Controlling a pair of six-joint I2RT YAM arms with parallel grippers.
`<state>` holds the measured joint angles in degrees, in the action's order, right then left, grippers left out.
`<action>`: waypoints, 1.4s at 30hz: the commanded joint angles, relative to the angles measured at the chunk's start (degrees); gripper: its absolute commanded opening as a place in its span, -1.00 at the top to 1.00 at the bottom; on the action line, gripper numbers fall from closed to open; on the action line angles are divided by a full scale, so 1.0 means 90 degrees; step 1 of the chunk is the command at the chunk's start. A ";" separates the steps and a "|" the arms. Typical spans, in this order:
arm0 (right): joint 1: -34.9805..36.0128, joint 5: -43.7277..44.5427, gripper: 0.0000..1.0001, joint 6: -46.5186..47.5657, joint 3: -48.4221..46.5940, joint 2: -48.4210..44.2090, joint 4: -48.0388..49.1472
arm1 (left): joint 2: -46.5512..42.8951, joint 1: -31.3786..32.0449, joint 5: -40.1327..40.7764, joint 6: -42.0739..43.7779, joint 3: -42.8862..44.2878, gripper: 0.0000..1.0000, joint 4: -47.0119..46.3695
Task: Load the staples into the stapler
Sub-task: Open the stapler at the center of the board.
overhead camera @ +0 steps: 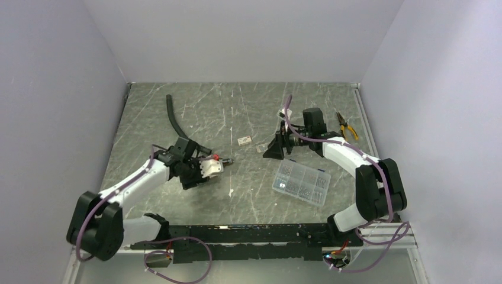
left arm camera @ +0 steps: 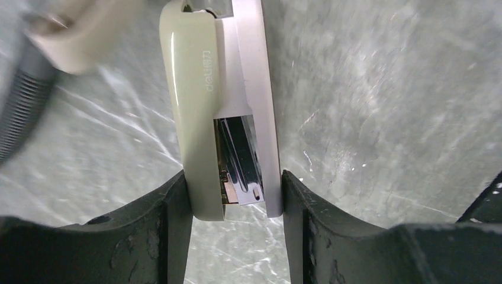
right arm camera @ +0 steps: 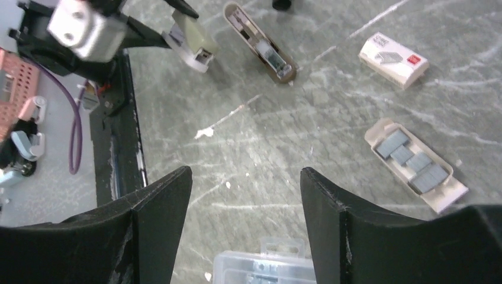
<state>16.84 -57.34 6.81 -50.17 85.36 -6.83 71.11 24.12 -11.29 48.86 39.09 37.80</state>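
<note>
The stapler (left arm camera: 195, 112) is olive-grey on top with a white base and a shiny metal channel showing at its near end. My left gripper (left arm camera: 235, 180) is shut on it, one finger on the olive arm and the other on the white base. In the top view, that gripper (overhead camera: 207, 168) holds the stapler left of centre, just above the table. Grey staples (right arm camera: 411, 161) lie in an open card tray (overhead camera: 260, 148). My right gripper (right arm camera: 245, 177) hovers open and empty near the tray, at centre right in the top view (overhead camera: 273, 151).
A white staple box (right arm camera: 393, 57) lies beyond the tray. An elongated tan piece (right arm camera: 260, 44) rests on the table near the held stapler. A clear compartment box (overhead camera: 301, 182) sits below my right gripper. Yellow-handled pliers (overhead camera: 346, 126) lie at back right and a black hose (overhead camera: 174, 121) at back left.
</note>
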 commanded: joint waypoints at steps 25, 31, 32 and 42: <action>0.1026 -0.0796 -0.71 -0.2460 -0.0639 0.1021 0.2108 | 0.0856 0.2283 0.0571 -0.0523 0.3103 0.50 -0.0466; 0.1130 -0.0874 -0.57 -0.2484 -0.0863 0.1350 0.2091 | 0.1002 0.2382 0.0560 -0.0417 0.3138 0.49 -0.0700; 0.1127 -0.0921 -0.51 -0.2569 -0.0883 0.1409 0.2193 | 0.1031 0.2396 0.0561 -0.0397 0.3144 0.49 -0.0733; 0.1046 -0.1124 -0.08 -0.2591 -0.0807 0.1494 0.2255 | 0.1131 0.2437 0.0600 -0.0212 0.2998 0.46 -0.0978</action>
<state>26.63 -65.45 -17.15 -55.94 99.20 11.29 82.08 45.74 -5.93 45.82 64.95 33.12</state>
